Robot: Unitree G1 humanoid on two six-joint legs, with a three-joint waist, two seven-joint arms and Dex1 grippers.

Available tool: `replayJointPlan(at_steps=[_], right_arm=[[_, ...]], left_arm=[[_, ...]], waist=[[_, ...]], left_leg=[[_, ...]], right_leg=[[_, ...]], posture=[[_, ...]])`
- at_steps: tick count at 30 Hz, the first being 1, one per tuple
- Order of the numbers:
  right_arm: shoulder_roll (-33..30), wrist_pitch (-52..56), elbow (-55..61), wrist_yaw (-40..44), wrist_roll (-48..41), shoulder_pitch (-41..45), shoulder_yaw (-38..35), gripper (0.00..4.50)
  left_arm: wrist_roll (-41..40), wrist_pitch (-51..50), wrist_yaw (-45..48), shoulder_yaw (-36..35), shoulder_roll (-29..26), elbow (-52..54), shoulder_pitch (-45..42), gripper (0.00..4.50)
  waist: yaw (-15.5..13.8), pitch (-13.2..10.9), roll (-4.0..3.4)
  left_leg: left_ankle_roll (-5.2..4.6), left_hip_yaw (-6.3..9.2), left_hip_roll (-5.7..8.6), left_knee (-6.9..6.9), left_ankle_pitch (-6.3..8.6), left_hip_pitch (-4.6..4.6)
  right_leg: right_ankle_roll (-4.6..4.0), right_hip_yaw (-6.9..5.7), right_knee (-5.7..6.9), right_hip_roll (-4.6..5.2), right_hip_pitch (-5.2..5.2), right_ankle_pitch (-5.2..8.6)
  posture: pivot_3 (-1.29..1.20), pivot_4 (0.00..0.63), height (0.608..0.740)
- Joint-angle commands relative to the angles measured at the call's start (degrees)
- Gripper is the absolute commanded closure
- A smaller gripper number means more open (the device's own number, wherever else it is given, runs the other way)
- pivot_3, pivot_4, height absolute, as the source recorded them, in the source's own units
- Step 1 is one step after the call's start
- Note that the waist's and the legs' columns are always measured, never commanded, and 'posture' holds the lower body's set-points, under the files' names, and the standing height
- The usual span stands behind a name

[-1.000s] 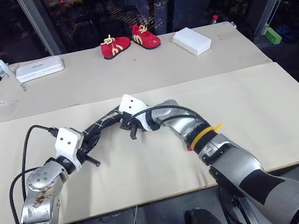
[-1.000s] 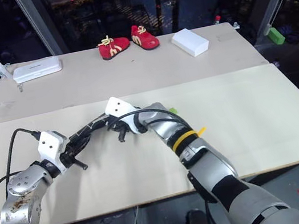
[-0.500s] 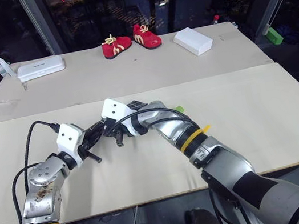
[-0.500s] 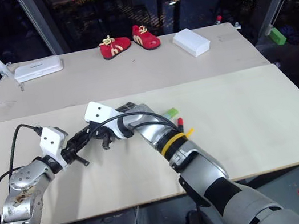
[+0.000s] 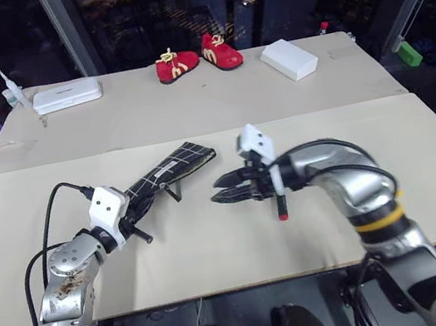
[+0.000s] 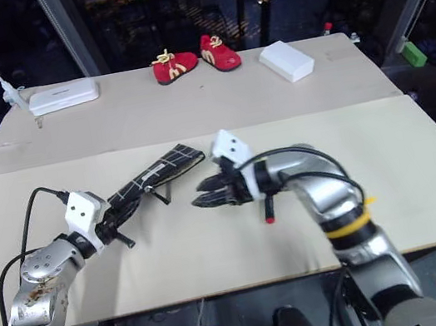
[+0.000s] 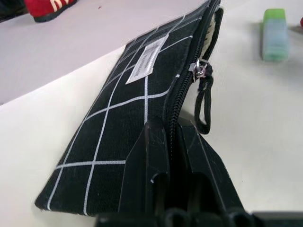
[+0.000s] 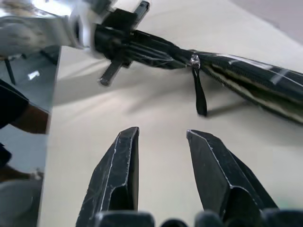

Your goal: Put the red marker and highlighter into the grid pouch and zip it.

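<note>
Gripping the near end of the grid pouch (image 5: pixel 165 174), the left gripper (image 5: pixel 135 212) has its jaws pressed tight together on the fabric edge beside the zipper; the pouch runs straight out from those jaws, tilted with its far end resting on the surface (image 5: pixel 422 169). Zipper slider sits partway along, the far stretch gaping open, and the pull cord (image 7: pixel 202 104) hangs just ahead of the left jaws.

Right gripper (image 5: pixel 216 193): jaws parted by a moderate gap, nothing between them, hovering above the surface. They point toward the pouch's pull cord, which lies well ahead of the tips, apart from them.

Red marker (image 5: pixel 281 207) lies on the surface just behind and under the right jaws, not touching them. Highlighter (image 7: pixel 274 34) lies beyond the pouch's open end, seen from the left wrist.

Count: one pouch, one red marker, one highlighter, two red shoes (image 5: pixel 197 56), one white box (image 5: pixel 289 58), one white case (image 5: pixel 66 95).
</note>
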State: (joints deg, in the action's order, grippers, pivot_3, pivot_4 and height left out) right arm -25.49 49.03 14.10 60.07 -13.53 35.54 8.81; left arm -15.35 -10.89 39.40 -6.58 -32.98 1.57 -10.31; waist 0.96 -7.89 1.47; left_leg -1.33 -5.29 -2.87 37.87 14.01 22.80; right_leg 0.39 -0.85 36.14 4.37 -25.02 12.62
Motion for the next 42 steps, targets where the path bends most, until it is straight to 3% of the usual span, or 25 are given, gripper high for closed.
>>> replayJointPlan(at_steps=[1, 5, 13, 27, 42], right_arm=[[-2.0, 6.0, 2.7, -12.6, 3.6, -2.1, -6.4, 2.66], [-0.9, 13.1, 5.0, -21.8, 4.4, -4.1, -10.2, 2.66], [4.1, 21.7, 12.8, -32.5, 4.3, -10.8, -8.1, 2.66], [1.9, 19.6, 11.2, -34.9, 2.4, -12.2, -5.5, 2.66], [3.9, 16.9, 6.3, -38.1, 2.8, -15.1, -4.0, 2.66]], left_arm=[[-0.3, 1.4, -0.1, -1.2, 0.1, 1.4, 0.4, 4.50], [-0.4, 2.0, 0.2, -1.2, 0.1, 0.9, 0.8, 4.50], [-0.2, 1.1, 0.1, -0.1, 0.6, 0.5, -1.3, 4.50], [-0.4, 0.7, 0.3, -0.2, 0.5, 0.6, -1.0, 4.50], [-0.9, 1.0, -0.2, -1.4, 0.2, 1.3, 0.3, 4.50]], waist=[[0.0, 0.0, 0.01], [-0.1, 0.0, 0.01], [-0.2, 0.0, 0.02], [-0.2, 0.0, 0.03], [-0.1, 0.0, 0.08]], left_leg=[[0.00, -0.02, 0.00, 0.00, 0.00, -0.07], [0.01, -0.07, 0.02, 0.00, -0.01, -0.08], [-0.01, -0.03, 0.07, 0.01, -0.02, 0.10], [-0.03, 0.02, 0.07, 0.01, -0.02, 0.06], [-0.03, 0.03, 0.06, 0.01, -0.02, -0.16]], right_leg=[[-0.01, 0.02, 0.00, 0.00, 0.04, 0.00], [-0.03, 0.07, 0.00, -0.03, 0.03, -0.01], [0.00, 0.07, -0.07, 0.00, -0.04, -0.01], [0.04, 0.06, -0.09, -0.04, 0.02, 0.00], [0.04, 0.07, -0.11, -0.04, 0.24, 0.01]], posture=[[0.00, 0.150, 0.740], [0.00, 0.150, 0.740], [0.00, 0.150, 0.740], [0.00, 0.150, 0.740], [0.00, 0.150, 0.740]])
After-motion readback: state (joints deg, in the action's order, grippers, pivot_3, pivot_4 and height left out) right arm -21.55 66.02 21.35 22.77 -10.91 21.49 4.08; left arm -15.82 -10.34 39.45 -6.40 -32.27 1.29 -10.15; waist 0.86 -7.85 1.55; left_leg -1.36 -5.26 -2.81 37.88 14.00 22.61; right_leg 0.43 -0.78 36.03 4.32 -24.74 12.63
